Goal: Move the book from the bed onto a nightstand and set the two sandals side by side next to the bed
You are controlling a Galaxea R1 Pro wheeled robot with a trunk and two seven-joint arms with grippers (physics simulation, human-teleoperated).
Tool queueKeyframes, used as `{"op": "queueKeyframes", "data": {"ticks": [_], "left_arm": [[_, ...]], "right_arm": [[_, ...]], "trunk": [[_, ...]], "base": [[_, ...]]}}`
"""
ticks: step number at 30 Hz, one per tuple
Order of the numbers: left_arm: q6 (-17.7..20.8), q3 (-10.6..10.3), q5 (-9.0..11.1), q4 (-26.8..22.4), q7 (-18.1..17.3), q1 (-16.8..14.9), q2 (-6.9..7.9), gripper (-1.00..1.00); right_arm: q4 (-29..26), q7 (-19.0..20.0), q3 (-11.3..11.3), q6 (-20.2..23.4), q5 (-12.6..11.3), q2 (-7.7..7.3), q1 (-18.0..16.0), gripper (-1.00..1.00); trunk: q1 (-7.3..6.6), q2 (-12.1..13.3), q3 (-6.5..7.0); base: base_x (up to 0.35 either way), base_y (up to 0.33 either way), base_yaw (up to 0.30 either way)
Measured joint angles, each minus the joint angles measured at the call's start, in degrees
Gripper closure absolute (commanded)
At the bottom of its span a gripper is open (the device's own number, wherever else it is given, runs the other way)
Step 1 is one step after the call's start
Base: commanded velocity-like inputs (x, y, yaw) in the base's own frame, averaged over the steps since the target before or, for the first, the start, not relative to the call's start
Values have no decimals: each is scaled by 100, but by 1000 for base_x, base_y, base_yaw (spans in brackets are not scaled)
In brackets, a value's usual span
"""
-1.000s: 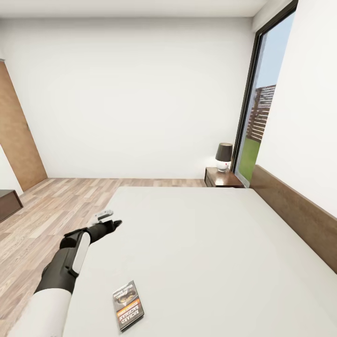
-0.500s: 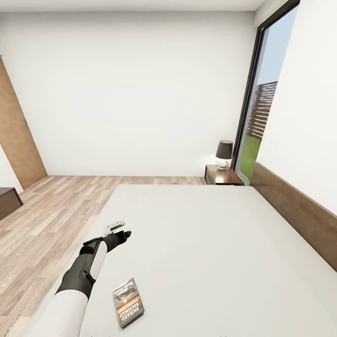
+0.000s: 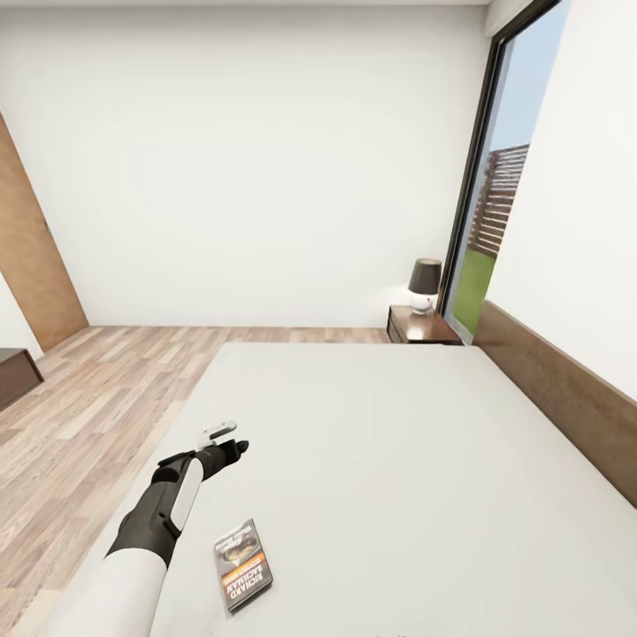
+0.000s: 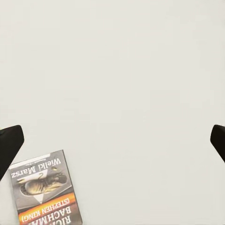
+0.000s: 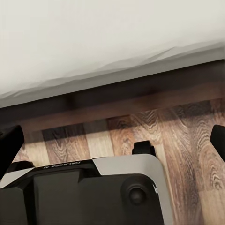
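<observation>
The book [image 3: 242, 565], thin with an orange band, lies flat on the bed [image 3: 389, 460] near its foot corner; the left wrist view crops its lower edge. We see the left gripper [image 3: 232, 445] just beyond it, fingers [image 4: 9, 146] spread wide, and the right gripper's [image 5: 112, 145] dark fingertips wide apart over plank floor [image 5: 178, 140].

lying on the bed [image 3: 398, 460], the book [image 4: 44, 192] is showing white cover lettering in the left wrist view: "wielki marsz" at the top, then "(stephen king)" on the orange band and "richard bachman" below it, the last cut off by the picture's edge. appearing upside down on the same book [image 3: 242, 564] in the head view, "richard bachman". printed faintly on the robot's base [image 5: 84, 187] in the right wrist view, "galaxea".
</observation>
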Motion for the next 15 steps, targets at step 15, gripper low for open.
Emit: {"op": "queueKeyframes", "data": {"ticks": [15], "left_arm": [[0,-2,1,2,1,-4,-9,-100]], "right_arm": [[0,0,0,0,10,0,1,-100]], "trunk": [[0,0,-135]], "base": [[0,0,0]]}}
